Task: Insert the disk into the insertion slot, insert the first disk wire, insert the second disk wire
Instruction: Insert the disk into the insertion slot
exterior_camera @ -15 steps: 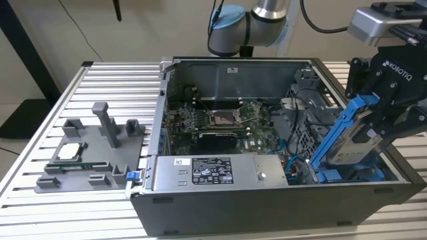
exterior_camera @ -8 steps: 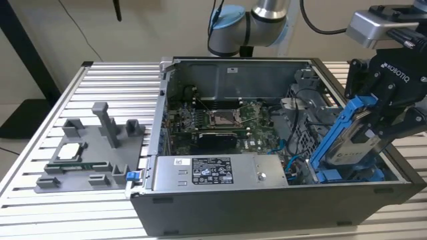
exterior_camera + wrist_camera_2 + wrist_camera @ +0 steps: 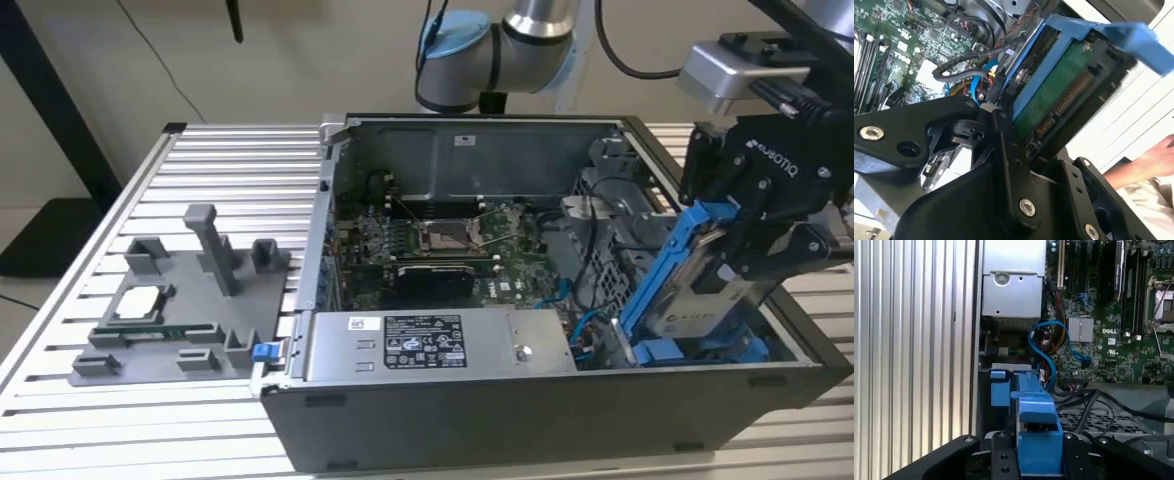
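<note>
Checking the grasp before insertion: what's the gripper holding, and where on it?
The gripper holds the disk near its upper end, clamped across the blue carrier frame.

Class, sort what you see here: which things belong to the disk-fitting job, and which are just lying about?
Job: the disk, held tilted in the gripper; the insertion slot; blue wire.
Lying about: processor chip and memory stick on the grey tray; power supply.

Slatted table (image 3: 234, 160) carries computer case (image 3: 534, 425) and tray (image 3: 167, 265).
</note>
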Controlling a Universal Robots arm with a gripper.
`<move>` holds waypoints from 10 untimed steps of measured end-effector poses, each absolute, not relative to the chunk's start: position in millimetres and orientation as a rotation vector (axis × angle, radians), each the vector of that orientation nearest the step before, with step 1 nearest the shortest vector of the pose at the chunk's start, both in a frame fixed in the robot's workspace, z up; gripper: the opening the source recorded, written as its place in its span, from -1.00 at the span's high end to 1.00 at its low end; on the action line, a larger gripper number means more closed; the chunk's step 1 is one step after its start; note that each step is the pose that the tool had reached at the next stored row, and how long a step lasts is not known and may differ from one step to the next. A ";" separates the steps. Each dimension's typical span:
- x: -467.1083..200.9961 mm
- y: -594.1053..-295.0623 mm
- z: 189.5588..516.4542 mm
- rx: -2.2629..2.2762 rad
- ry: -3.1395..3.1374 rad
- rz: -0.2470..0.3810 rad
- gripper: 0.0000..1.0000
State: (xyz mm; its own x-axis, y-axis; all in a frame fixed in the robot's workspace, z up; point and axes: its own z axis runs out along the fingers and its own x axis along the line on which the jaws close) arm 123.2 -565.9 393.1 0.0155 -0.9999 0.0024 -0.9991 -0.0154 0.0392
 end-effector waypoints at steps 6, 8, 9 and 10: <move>123.0 -566.0 402.4 2.214 -2.181 -0.045 -1.00; 123.0 -565.9 406.4 2.214 -2.181 -0.047 -1.00; 123.1 -565.5 406.2 2.216 -2.182 -0.049 -1.00; 123.1 -565.0 406.2 2.217 -2.183 -0.049 -1.00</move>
